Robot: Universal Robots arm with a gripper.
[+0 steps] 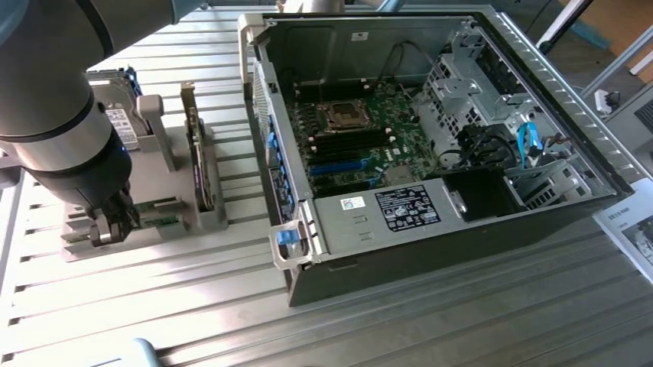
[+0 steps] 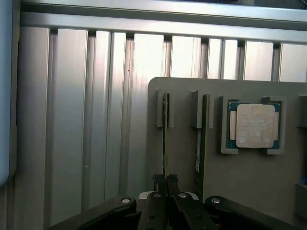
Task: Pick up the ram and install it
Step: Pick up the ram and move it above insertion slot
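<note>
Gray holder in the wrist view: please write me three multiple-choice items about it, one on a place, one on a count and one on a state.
1. Where does the processor chip lie?
A. In a square recess of the gray holder
B. Between the gripper's fingers
C. On the bare metal slats

2. How many thin sticks stand on edge in the holder's slots?
A. One
B. Two
C. Four

3. In what state is the gripper?
A. Wide open above the computer case
B. Shut on the ram, which stands in its slot
C. Shut on the processor chip

Answers:
1. A, since the holder's raised frame surrounds the chip.
2. B, since the ram and a second stick stand side by side.
3. B, since the fingers press against the ram from both sides.
</note>
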